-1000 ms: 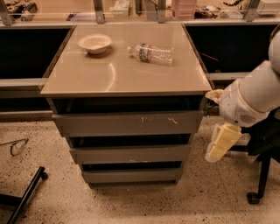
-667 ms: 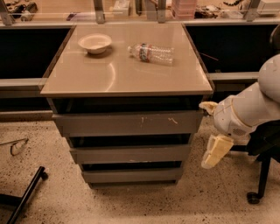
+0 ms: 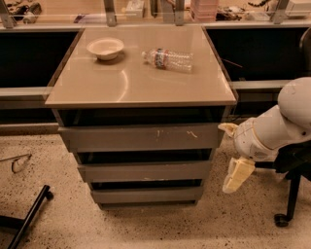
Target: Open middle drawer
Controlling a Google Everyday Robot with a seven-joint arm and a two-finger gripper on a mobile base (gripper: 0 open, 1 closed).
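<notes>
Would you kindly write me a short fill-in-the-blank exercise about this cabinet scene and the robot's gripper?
1. In the camera view, the gripper hangs to the ___ of the cabinet, not touching the middle drawer.
2. The plastic bottle lies on its ___ atop the cabinet.
3. White scratch marks show on the ___ drawer front.
4. The cabinet has ___ drawer fronts in all.

Missing words: right; side; top; three.

Place: lab-like workroom — you're looking at speckled hard floor (image 3: pixel 146 228), cluttered benches (image 3: pixel 204 7) behind, a rolling-chair caster (image 3: pixel 281 220) | gripper (image 3: pixel 232 151): right of the table (image 3: pixel 146 85), jaws apart.
</notes>
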